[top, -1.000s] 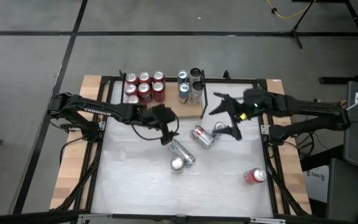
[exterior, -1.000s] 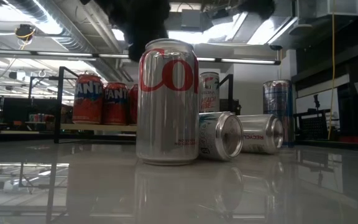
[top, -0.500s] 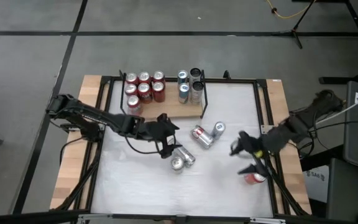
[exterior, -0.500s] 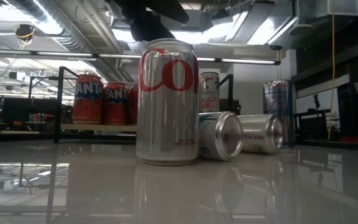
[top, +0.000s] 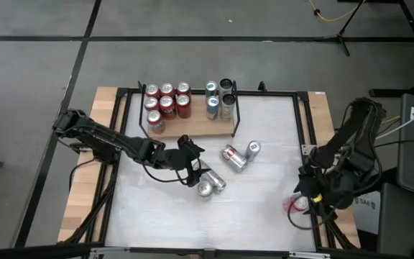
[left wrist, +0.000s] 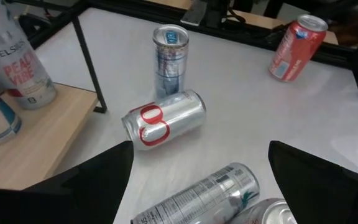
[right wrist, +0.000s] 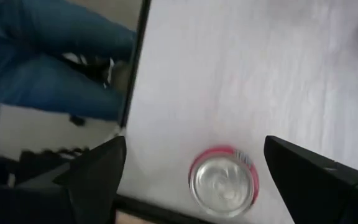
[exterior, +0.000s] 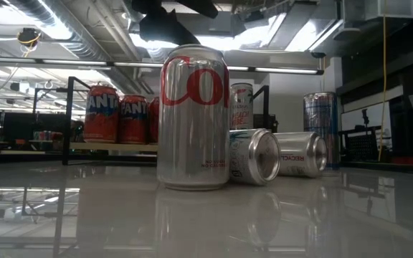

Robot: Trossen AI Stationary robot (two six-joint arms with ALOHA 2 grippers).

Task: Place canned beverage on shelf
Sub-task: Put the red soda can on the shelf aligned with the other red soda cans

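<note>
The right hand [right wrist: 188, 180], wide open, has swung from mid-worktop to over the red can [right wrist: 223, 182], ready to grasp.

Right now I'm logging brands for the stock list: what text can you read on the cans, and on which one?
"Fanta": two orange cans on the shelf, low view.
"Co": cut-off red letters on the upright silver can in front.
"CELSIUS" and "PEACH VIBE": white can on the shelf, left wrist view.
Fine print on the lying silver can: too small to read.
Red can: no legible text.
</note>
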